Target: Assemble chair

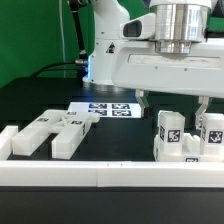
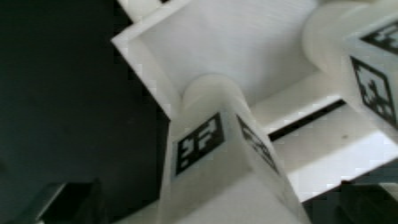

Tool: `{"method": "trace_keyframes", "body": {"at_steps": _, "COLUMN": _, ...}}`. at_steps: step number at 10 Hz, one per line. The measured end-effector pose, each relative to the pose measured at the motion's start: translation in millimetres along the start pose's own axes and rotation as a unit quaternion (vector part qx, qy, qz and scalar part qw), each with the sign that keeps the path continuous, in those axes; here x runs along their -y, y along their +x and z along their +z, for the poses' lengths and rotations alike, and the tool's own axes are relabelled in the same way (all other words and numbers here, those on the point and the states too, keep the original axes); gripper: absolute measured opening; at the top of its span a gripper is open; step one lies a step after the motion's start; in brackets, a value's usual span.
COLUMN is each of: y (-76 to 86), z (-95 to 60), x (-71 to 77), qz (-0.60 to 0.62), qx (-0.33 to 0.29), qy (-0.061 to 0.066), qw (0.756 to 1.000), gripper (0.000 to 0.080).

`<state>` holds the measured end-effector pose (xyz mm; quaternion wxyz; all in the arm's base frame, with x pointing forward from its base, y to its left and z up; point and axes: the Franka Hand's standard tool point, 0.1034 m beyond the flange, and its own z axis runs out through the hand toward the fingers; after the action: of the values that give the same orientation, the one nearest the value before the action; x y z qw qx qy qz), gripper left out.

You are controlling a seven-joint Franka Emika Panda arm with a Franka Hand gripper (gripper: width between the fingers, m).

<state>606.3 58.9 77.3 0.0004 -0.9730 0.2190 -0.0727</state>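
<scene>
Chair (image 1: pixel 188 136) is part-built and sits on the black table (image 1: pixel 40 100) at the exterior view's right, just behind the white front rail (image 1: pixel 100 172). We see two chunky white uprights standing side by side. The nearer-centre upright (image 1: pixel 168 134) and the outer upright (image 1: pixel 213 134) both show square tags toward the camera.

In the wrist view we're looking down on the same build from very close. One tagged post (image 2: pixel 210 150) runs up the middle and a second tagged post (image 2: pixel 365 75) is at the edge. A flat white panel (image 2: pixel 187 50) joins them behind. We can't tell from either view whether the joints are fully seated.

Gripper (image 1: pixel 172 104) hangs directly over the build with its jaws spread wide and the nearer-centre upright's top between them. One dark finger (image 1: pixel 142 100) is outboard of the nearer-centre upright, and the other is over the gap between the two uprights. The tips are about level with the upright tops. We read no contact, but depth is hard to judge.

Loose chair pieces (image 1: pixel 55 133) lie flat on the table at the exterior view's left, well apart from the build, tags facing up. The marker board (image 1: pixel 105 108) lies flat mid-table between the two groups, further back, near the arm's base (image 1: pixel 100 50).
</scene>
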Motion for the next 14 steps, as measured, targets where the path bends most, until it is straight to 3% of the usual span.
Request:
{"method": "trace_keyframes", "body": {"at_steps": 6, "y": 0.5, "z": 0.1, "x": -0.8, "qz": -0.203, "qx": -0.001, "qy": -0.005, "qw": 0.979, "gripper": 0.0649}}
{"method": "trace_keyframes", "body": {"at_steps": 8, "y": 1.5, "z": 0.1, "x": -2.5, "qz": -0.215, "qx": -0.001, "qy": -0.005, "qw": 0.977, "gripper": 0.0649}}
{"method": "trace_keyframes", "body": {"at_steps": 9, "y": 1.5, "z": 0.1, "x": -2.3, "qz": -0.213, "qx": -0.001, "qy": -0.005, "qw": 0.977, "gripper": 0.0538}}
{"method": "trace_keyframes", "body": {"at_steps": 10, "y": 1.4, "z": 0.1, "x": -2.3, "qz": -0.201, "qx": -0.001, "qy": -0.005, "qw": 0.98, "gripper": 0.0538}}
{"method": "trace_keyframes", "body": {"at_steps": 11, "y": 1.5, "z": 0.1, "x": -2.4, "qz": -0.201, "qx": -0.001, "qy": -0.005, "qw": 0.98, "gripper": 0.0336}}
{"method": "trace_keyframes", "body": {"at_steps": 12, "y": 1.6, "z": 0.1, "x": -2.4, "qz": -0.2, "qx": -0.001, "qy": -0.005, "qw": 0.98, "gripper": 0.029}}
{"method": "trace_keyframes", "body": {"at_steps": 14, "y": 1.7, "z": -0.1, "x": -2.2, "qz": -0.133, "qx": -0.001, "qy": -0.003, "qw": 0.991, "gripper": 0.029}}
